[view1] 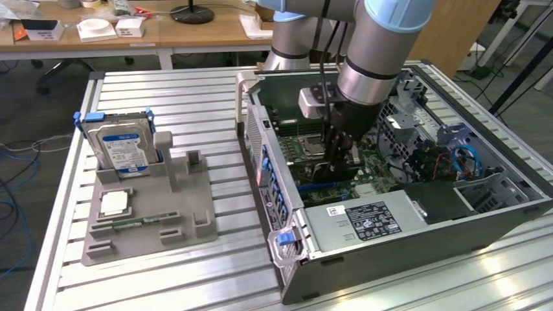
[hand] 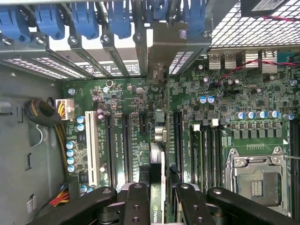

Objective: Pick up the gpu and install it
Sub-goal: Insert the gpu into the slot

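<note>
The gpu [hand: 157, 154] is seen edge-on in the wrist view, standing upright over the motherboard's [hand: 225, 98] long expansion slots. Its silver end bracket [hand: 180, 49] lies against the case's rear slot openings. My gripper [hand: 162, 202] is shut on the card's upper edge, with one black finger [hand: 136, 201] on each side. In the exterior view the gripper [view1: 340, 155] reaches straight down inside the open computer case [view1: 484, 214], and the dark gpu [view1: 333, 173] sits below it near the motherboard. Whether the card is fully in its slot cannot be told.
On the exterior view's left, a grey holder [view1: 186, 227] carries a blue-labelled hard drive [view1: 125, 148], a square chip [view1: 114, 204] and a narrow memory stick [view1: 138, 222]. Inside the case are the power supply [view1: 367, 220], the processor socket [hand: 258, 180], blue slot latches [hand: 84, 21] and cables [hand: 58, 136].
</note>
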`<action>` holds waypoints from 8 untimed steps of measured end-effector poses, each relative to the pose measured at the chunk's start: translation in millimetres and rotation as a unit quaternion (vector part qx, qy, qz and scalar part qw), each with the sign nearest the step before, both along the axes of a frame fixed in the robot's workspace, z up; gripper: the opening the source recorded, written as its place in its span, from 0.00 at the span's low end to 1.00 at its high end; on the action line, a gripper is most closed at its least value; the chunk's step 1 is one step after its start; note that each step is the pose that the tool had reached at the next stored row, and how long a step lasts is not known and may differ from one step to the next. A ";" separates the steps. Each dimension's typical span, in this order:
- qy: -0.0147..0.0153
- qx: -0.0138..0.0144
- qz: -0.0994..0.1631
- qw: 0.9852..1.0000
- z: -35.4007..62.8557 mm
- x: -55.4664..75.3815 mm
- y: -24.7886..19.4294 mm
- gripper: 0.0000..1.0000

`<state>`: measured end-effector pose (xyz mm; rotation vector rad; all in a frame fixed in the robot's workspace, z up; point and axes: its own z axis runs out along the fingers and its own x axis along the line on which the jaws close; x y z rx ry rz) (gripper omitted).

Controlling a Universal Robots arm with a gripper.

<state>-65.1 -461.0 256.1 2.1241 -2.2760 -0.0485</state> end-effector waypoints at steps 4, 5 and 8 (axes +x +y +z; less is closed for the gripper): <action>0.000 0.000 0.000 1.000 -0.6 0.1 -2.1 0.26; 0.000 0.000 0.000 1.000 -0.6 0.1 -2.9 0.26; 0.000 0.000 0.000 1.000 -0.9 0.0 -3.4 0.26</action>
